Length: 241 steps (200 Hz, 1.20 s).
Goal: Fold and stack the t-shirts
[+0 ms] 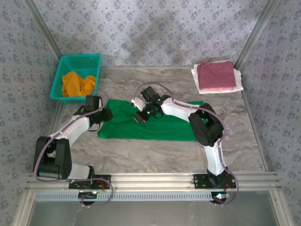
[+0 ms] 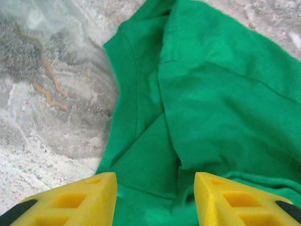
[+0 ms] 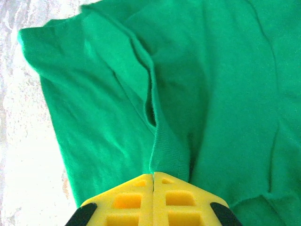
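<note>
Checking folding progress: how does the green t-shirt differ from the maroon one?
The green t-shirt lies long and half-folded mid-table; the maroon t-shirt is a neat square at the far right corner. The right gripper pinches the green one; the maroon one lies untouched on white cloth. Both are plain.

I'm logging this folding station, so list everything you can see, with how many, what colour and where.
basket: one, teal, far left corner of the table
orange shirt: one crumpled heap, orange, inside the basket
green shirt: one, bright green, spread across the middle of the table
pink shirt: one, maroon-pink, folded, far right corner
white shirt: one, white, folded, under the pink shirt
table: one, grey marbled, under everything
left gripper: one, yellow fingers, open over the green shirt's left end
right gripper: one, yellow fingers, shut on an edge of the green shirt
</note>
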Each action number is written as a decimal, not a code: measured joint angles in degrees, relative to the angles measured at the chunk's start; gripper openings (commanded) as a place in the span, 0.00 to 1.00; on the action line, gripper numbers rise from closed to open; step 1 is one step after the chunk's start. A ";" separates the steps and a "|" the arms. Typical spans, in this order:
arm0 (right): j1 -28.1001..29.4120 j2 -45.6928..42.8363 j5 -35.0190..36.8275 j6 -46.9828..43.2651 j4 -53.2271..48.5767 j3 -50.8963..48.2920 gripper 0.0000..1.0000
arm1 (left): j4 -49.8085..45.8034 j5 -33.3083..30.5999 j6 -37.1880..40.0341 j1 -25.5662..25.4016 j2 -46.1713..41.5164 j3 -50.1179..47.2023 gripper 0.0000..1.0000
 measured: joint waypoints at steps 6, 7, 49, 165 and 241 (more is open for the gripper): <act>-0.17 0.00 0.00 -0.15 0.00 -0.17 0.02 | 0.00 0.00 0.15 0.00 -0.02 0.04 0.46; -0.22 0.00 0.00 -0.17 0.02 -0.26 0.03 | -0.02 -0.02 0.15 0.00 -0.02 0.04 0.46; -0.39 0.00 -0.94 -0.61 0.20 -2.91 0.21 | -1.29 0.02 0.28 0.00 -0.07 0.04 0.49; -16.35 -18.12 -4.00 17.44 9.92 -17.51 0.46 | -3.89 5.90 1.36 -0.76 8.09 5.27 0.54; -44.02 -23.23 13.29 34.14 -0.81 -25.62 0.46 | -4.35 6.27 1.36 -0.55 16.68 13.22 0.54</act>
